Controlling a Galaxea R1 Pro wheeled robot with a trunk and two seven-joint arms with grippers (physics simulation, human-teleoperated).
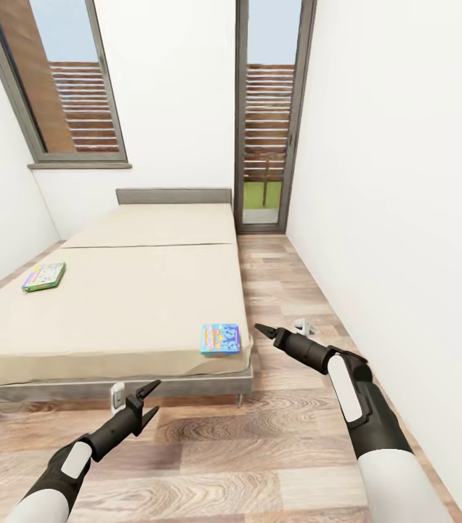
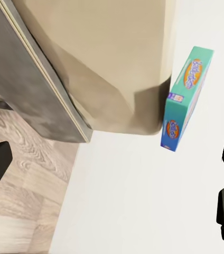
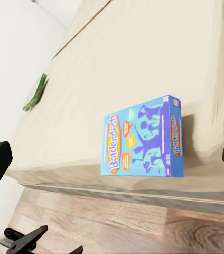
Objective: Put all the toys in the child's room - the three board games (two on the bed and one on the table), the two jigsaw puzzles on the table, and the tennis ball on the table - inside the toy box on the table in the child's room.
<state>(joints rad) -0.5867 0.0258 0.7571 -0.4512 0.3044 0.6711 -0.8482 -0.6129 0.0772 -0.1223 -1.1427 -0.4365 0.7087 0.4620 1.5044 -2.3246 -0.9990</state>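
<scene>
Head camera high, facing down over the bed, right wrist camera close beyond the right end effector at the blue board game, shared with the left wrist camera's low sideways view

Left arm: white upper sleeve, black forearm with white oval panel; black gripper, two pointed fingers. Right arm: same black casing, elongated white panel, white upper sleeve; tapered black gripper.

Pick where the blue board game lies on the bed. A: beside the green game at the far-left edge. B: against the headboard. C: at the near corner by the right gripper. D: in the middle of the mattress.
C: the blue board game sits at the bed's near corner, just left of the right gripper, far from the green game.
</scene>
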